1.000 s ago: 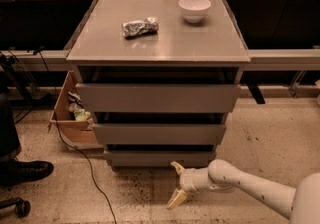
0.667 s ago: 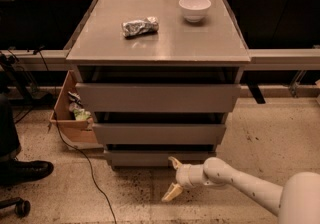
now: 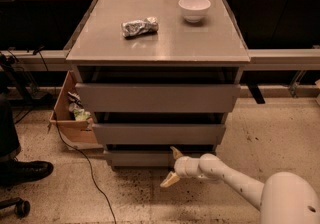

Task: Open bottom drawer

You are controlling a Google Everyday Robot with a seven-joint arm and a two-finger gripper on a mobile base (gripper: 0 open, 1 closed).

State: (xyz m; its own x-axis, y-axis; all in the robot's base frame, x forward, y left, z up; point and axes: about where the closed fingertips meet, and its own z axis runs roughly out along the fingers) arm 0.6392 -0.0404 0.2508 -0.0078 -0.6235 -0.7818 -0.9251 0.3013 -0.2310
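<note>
The grey cabinet [image 3: 157, 43] has three handleless drawers. The bottom drawer [image 3: 137, 158] is the slim, narrow front just above the floor and sits almost flush under the middle drawer [image 3: 157, 133]. My gripper [image 3: 172, 166] is at the bottom drawer's front, near its right half, on the end of the white arm [image 3: 235, 180] that reaches in from the lower right. Its two tan fingers are spread apart, one [image 3: 176, 152] pointing up by the drawer's top edge, the other [image 3: 169, 180] pointing down over the floor. They hold nothing.
A white bowl [image 3: 194, 8] and a crumpled foil bag [image 3: 139, 27] lie on the cabinet top. A cardboard box [image 3: 70, 118] stands at the cabinet's left. A cable [image 3: 85, 160] runs over the floor. A person's shoe [image 3: 25, 170] is at the left. Benches stand behind.
The gripper has moved a little left and up along the floor, closer to the bottom drawer's front. The drawers have not moved.
</note>
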